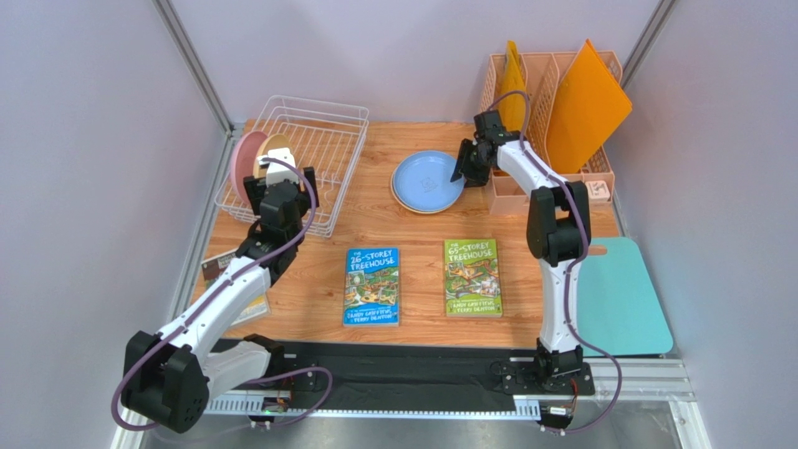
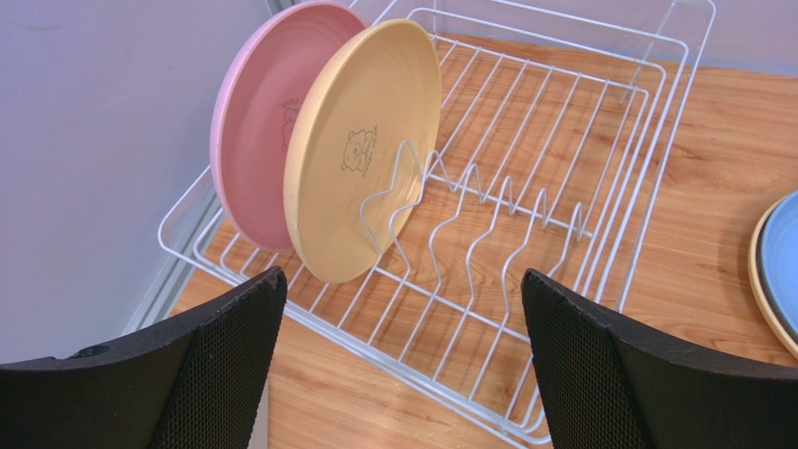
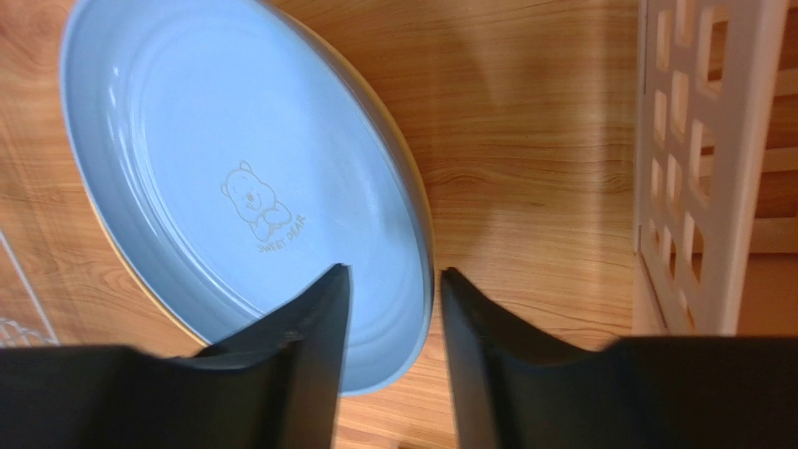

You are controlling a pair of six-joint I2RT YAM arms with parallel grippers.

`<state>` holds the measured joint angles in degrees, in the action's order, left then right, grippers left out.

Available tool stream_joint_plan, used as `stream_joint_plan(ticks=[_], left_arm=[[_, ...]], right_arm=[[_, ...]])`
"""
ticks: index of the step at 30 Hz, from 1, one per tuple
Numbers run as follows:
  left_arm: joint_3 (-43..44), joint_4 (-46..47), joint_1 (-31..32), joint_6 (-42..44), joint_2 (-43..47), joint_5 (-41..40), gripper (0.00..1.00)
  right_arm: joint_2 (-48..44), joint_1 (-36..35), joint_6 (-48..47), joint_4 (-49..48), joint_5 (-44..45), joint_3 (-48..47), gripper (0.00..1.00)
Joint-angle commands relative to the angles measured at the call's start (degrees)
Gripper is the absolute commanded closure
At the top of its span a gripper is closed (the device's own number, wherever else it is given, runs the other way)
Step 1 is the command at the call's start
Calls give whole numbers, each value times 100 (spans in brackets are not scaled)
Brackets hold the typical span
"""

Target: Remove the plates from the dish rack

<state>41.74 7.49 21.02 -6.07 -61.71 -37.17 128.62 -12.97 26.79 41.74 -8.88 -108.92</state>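
**A:** Where are the plates?

**B:** A pink plate [image 2: 258, 140] and a tan plate [image 2: 365, 150] stand on edge between prongs [image 2: 468, 187] at the left end of the rack [image 1: 332, 159]. A blue plate [image 3: 234, 168] lies flat mid-desk on a second tan plate [image 2: 757, 271], probably stacked to save room.

**A:** The claws?

**B:** The left claw [image 2: 403, 281] gapes wide and empty, facing the tan plate. The right claw [image 3: 393, 276] straddles the blue plate's rim, jaws slightly apart, not pinching it.

**A:** The setting?

**B:** A wood-grain desk [image 1: 421, 262] between plain pale walls [image 1: 94, 140].
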Motion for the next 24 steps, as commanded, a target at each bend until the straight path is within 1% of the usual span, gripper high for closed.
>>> stream_joint_plan(ticks=[1,5,9,11,12,14,16,20,21,22,24], left_arm=[[1,-37,-89,-79,133,87,1],[19,-72,-141,-53,151,78,1],[71,-98,-343,-18,116,104,1],[150,-90,-475,9,2,69,1],[168,-55,-632,9,-42,113,0],[229,59,-782,96,-191,113,1],[274,200,-976,132,-297,52,0],[168,832,-1196,351,-621,34,1],[160,1068,-1248,378,-692,8,2],[151,1193,-1266,430,-771,-1,5],[151,1543,-1328,518,-1017,-18,8]], right_arm=[[-30,-4,-42,-122,-236,-191,46],[-196,-21,-252,-95,-44,-77,39],[-451,-144,-594,10,237,20,39],[-705,-293,-779,36,492,195,39],[-820,-346,-972,-16,528,309,39],[-1197,-592,-1070,-182,808,520,39],[-1600,-820,-1149,-341,1062,924,38],[-2129,-1075,-1035,-858,976,1601,39],[-2296,-1119,-1009,-930,802,1724,39],[-2376,-1198,-983,-983,809,1952,39],[-2603,-1269,-938,-1106,818,2155,39]])
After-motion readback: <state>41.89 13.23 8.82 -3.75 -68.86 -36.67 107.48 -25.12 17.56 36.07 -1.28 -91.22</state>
